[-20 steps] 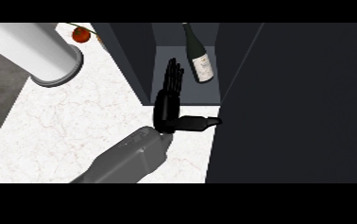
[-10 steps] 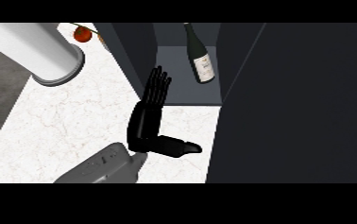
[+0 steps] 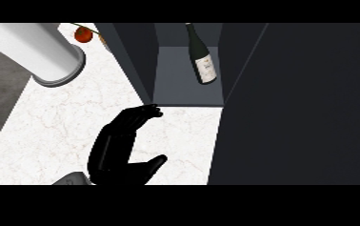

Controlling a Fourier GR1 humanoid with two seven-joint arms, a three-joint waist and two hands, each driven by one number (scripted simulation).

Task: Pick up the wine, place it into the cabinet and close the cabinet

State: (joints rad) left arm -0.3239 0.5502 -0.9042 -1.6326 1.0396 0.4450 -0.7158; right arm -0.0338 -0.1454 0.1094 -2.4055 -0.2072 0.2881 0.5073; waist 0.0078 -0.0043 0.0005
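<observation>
Head view shows the dark green glass wine bottle [image 3: 200, 54] with its cream label standing inside the dark grey open cabinet [image 3: 184, 84], toward its right side. Only one black hand [image 3: 118, 149] shows, low on the white marble worktop [image 3: 56, 120] near its front edge, fingers relaxed, holding nothing. It has drawn back from the cabinet since half a second ago.

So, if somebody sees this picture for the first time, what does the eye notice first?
Probably the black hand at lower centre over the marble counter, fingers slightly curled, holding nothing, with fingertips near the cabinet's left wall. Next, the wine standing inside the open cabinet at top centre. A white cylinder stands at upper left, with a small red thing beside it.
</observation>
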